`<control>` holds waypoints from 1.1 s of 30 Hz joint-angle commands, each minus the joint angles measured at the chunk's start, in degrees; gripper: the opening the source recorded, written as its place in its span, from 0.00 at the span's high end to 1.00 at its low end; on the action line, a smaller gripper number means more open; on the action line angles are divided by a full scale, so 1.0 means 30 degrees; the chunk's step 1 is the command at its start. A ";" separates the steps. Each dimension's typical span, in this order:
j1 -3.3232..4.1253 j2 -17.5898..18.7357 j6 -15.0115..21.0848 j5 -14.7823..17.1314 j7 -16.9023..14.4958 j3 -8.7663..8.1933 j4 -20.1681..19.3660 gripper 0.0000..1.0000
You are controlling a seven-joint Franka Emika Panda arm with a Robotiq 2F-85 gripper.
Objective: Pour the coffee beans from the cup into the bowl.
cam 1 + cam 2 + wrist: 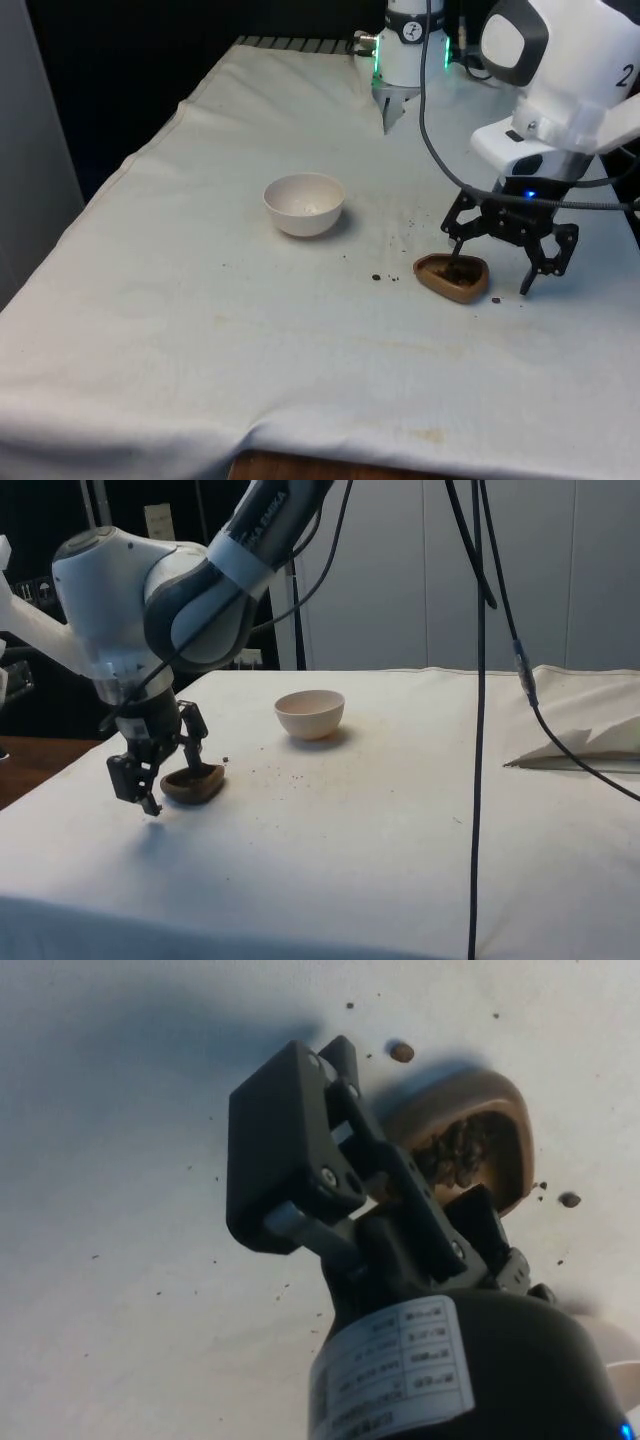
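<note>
A white cloth (250, 380) covers the table, wrinkled at the near edge, with brown stains (425, 434) there.

White rounded arm (560, 70), grey joints, black cables (478, 680), black fingers (455, 262)

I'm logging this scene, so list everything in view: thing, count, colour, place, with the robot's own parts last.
Small brown wooden cup: one, brown, holding coffee beans, on the cloth towards the front view's right, under the gripper.
Round white bowl: one, off-white, on the cloth apart from the cup, towards the front view's left of it.
Loose coffee beans: a few, dark brown, scattered on the cloth between the cup and the bowl and beside the cup.
White tablecloth: one, white with faint stains, covering the table.
Black cables: several, black, hanging in the side view.
White robot arm: one, white and grey, above the cup.
Black two-finger gripper: one, black, open, one finger reaching into the cup and the other outside its rim.
</note>
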 commanded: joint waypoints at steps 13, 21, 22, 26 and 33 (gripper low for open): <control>0.0000 0.0019 0.0000 -0.0076 0.0019 -0.0019 0.0000 0.48; 0.0057 0.0076 0.0095 -0.0172 0.0134 -0.0057 0.0038 0.91; 0.0057 0.0076 0.0095 -0.0172 0.0134 -0.0057 0.0038 0.97; 0.0019 0.0057 0.0057 -0.0153 0.0095 -0.0038 0.0019 1.00; -0.0038 -0.0076 -0.0019 -0.0038 0.0019 0.0038 0.0000 1.00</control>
